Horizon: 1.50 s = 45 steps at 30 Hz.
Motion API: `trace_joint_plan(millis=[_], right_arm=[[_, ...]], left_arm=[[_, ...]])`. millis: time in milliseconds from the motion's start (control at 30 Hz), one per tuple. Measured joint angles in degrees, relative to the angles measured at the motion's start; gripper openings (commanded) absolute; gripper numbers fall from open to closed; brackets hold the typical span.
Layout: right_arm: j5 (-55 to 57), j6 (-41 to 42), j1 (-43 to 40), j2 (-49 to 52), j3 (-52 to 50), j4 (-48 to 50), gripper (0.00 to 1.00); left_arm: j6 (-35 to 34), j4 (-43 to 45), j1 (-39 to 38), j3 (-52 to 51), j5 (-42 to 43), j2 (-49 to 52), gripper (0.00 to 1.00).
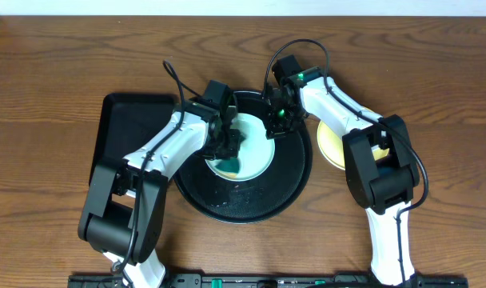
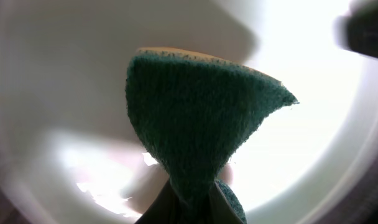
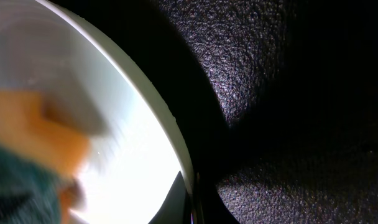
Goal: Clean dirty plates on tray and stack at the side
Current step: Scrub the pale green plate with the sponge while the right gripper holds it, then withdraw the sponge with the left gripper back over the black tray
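Observation:
A pale mint-blue plate [image 1: 257,154] lies on the round black tray [image 1: 243,206]. My left gripper [image 1: 229,149] is shut on a green and yellow sponge [image 1: 226,166] and presses it onto the plate's face; in the left wrist view the sponge [image 2: 195,124] fans out from the jaws [image 2: 192,210] against the plate [image 2: 64,74]. My right gripper [image 1: 276,128] is shut on the plate's far right rim, one finger inside and one outside [image 3: 192,199]. A pale yellow plate [image 1: 329,144] lies right of the tray, partly under the right arm. No second mint-blue plate is in view.
A rectangular black tray [image 1: 127,120] lies left of the round tray, partly under my left arm. The textured surface of the round tray [image 3: 270,74] fills the right part of the right wrist view. The wooden table's far edge runs along the top.

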Motion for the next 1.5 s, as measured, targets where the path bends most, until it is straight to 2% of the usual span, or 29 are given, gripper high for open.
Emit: trace_joint_plan(millis=[100, 233, 400, 467, 600, 767, 967, 1100, 1267, 1500], right_arm=[[-0.02, 0.00, 0.00, 0.00, 0.00, -0.02, 0.01], [0.00, 0.00, 0.00, 0.00, 0.00, -0.04, 0.01], [-0.02, 0.00, 0.00, 0.00, 0.00, -0.07, 0.01], [-0.02, 0.00, 0.00, 0.00, 0.00, -0.07, 0.01], [-0.02, 0.02, 0.00, 0.00, 0.00, -0.07, 0.01], [-0.02, 0.00, 0.00, 0.00, 0.00, -0.02, 0.01], [-0.02, 0.02, 0.00, 0.00, 0.00, -0.04, 0.01], [-0.02, 0.00, 0.00, 0.00, 0.00, -0.04, 0.01], [-0.02, 0.00, 0.00, 0.00, 0.00, -0.04, 0.01], [-0.02, -0.02, 0.00, 0.00, 0.00, -0.07, 0.01]], left_arm=[[1.14, 2.80, -0.15, 0.00, 2.97, 0.00, 0.07], [1.49, 7.13, -0.13, -0.02, 1.77, 0.00, 0.07], [0.42, 9.64, -0.13, -0.02, -7.78, 0.00, 0.08], [-1.29, 8.76, -0.11, 0.00, -12.85, 0.00, 0.07], [-4.92, 4.48, -0.13, -0.02, -17.42, 0.00, 0.07], [-7.06, 1.88, -0.52, -0.02, -15.67, 0.00, 0.07], [-3.41, 1.73, -2.21, -0.02, -5.62, 0.00, 0.07], [-1.97, 4.04, -2.80, -0.02, -2.82, 0.00, 0.07], [-4.68, 1.79, 0.42, 1.53, -6.03, 0.00, 0.07], [-6.62, -7.28, 10.23, 12.46, -12.39, -2.01, 0.07]])
